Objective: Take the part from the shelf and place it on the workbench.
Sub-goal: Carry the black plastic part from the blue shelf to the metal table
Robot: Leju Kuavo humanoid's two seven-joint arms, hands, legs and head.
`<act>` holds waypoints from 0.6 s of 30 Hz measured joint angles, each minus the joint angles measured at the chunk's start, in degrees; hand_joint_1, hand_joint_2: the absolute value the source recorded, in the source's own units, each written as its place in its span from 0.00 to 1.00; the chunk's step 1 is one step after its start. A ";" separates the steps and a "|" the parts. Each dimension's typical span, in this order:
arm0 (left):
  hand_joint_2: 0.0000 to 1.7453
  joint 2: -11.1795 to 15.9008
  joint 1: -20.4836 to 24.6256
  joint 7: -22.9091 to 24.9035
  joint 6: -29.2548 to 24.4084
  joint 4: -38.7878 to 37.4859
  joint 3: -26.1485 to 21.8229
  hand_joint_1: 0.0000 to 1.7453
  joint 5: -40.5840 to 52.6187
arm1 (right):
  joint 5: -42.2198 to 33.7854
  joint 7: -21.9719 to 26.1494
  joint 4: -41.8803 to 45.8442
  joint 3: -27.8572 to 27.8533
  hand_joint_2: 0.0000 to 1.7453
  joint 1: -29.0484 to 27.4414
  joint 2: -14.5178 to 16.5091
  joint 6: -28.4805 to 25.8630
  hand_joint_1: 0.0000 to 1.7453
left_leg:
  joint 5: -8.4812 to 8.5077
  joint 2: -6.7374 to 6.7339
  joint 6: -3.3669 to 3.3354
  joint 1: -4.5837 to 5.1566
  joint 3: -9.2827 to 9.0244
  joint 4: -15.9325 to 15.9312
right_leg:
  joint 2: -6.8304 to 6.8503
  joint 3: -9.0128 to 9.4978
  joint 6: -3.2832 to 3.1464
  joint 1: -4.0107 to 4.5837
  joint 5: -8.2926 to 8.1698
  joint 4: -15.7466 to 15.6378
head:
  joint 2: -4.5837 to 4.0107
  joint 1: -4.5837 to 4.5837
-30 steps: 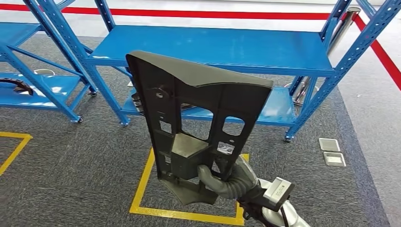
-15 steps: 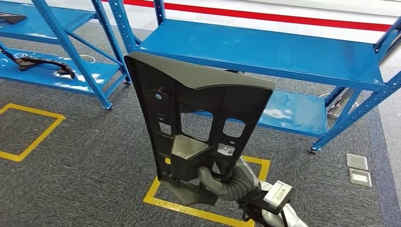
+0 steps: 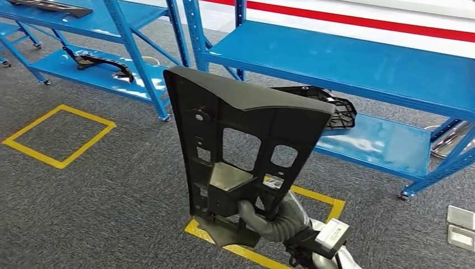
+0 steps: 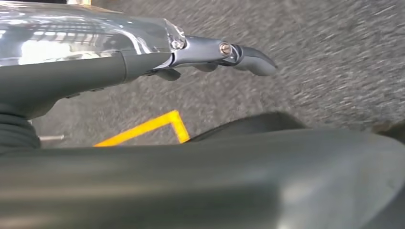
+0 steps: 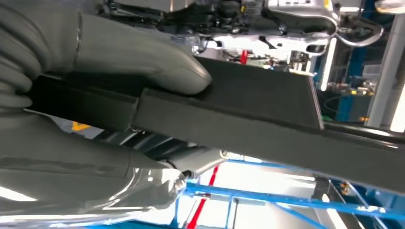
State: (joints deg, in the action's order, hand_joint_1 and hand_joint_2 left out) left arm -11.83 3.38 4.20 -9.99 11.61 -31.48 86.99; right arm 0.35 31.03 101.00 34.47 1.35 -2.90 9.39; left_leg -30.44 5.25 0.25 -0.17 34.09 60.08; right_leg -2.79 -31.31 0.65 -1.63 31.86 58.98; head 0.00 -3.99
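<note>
right hand [image 3: 277, 219] grips the dark part [image 3: 241, 145] by its lower edge, upright above and in front of it, so the tall panel could lever loose or clip the blue shelf [image 3: 347, 61] beyond while walking.

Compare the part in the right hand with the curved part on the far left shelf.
The held part is a broad panel with cut-out windows, upright in the right hand. The shelf part is a thin curved strip lying flat on the left shelf's lower level. Both are dark plastic.
</note>
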 joint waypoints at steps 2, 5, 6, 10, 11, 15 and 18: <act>1.00 0.02 0.17 0.04 0.00 0.00 0.01 0.00 0.00 | 0.00 0.12 0.13 -0.03 1.00 -0.13 0.08 -0.01 1.00 | -2.99 -2.99 0.60 0.03 2.45 5.22 | 1.92 0.08 -0.47 -0.07 0.06 -0.11 | 0.00 -0.05; 1.00 0.03 0.24 0.05 0.12 0.00 0.00 0.00 0.00 | 0.00 0.30 0.19 -0.04 1.00 -0.35 0.10 -0.01 1.00 | -6.37 -4.50 1.23 -0.33 6.71 14.37 | 4.73 0.10 -0.71 0.05 0.25 -0.11 | -0.01 -0.06; 1.00 0.03 0.15 0.06 0.16 0.00 -0.01 0.00 0.00 | 0.00 0.37 0.19 -0.04 1.00 -0.37 0.10 -0.01 1.00 | -5.62 -4.67 1.28 -0.40 6.49 14.09 | 5.53 0.17 -0.70 0.05 0.32 -0.11 | -0.01 -0.07; 1.00 0.04 0.20 0.07 0.17 0.00 0.00 0.00 0.01 | 0.03 0.61 0.42 -0.11 1.00 -0.34 0.14 -0.02 1.00 | 0.44 -7.97 0.56 0.14 -0.40 0.82 | 8.06 0.72 -0.17 0.30 0.80 -0.07 | 0.00 -0.07; 1.00 0.04 0.28 0.07 0.17 0.00 0.01 0.00 0.02 | 0.04 0.66 0.46 -0.17 1.00 -0.33 0.15 -0.03 1.00 | 0.63 -8.73 0.33 0.40 -1.06 -0.63 | 8.55 0.79 0.04 0.42 0.90 -0.06 | 0.00 -0.07; 1.00 0.18 -0.02 0.20 -0.03 0.00 -0.01 0.00 0.13 | 0.10 0.74 0.71 -0.45 1.00 -0.26 0.16 -0.02 1.00 | 0.77 -7.38 -0.95 0.53 -1.07 -1.47 | 8.48 1.13 1.09 0.30 1.85 0.34 | 0.00 -0.04; 1.00 0.20 0.17 0.22 -0.12 0.00 -0.01 0.00 0.17 | 0.19 0.89 0.82 -0.85 1.00 -0.45 0.07 -0.01 1.00 | 1.14 -5.74 -1.77 0.24 -1.15 -1.84 | 3.86 -2.58 1.25 0.24 6.58 8.51 | 0.00 0.04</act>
State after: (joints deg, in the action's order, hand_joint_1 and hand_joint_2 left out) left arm -11.63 3.56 4.42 -10.11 11.61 -31.50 87.17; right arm 0.54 31.92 101.82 33.62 0.91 -2.83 9.38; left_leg -29.31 -0.49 -1.52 0.07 32.94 58.24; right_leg 1.07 -33.89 1.90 -1.39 38.45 67.48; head 0.00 -3.95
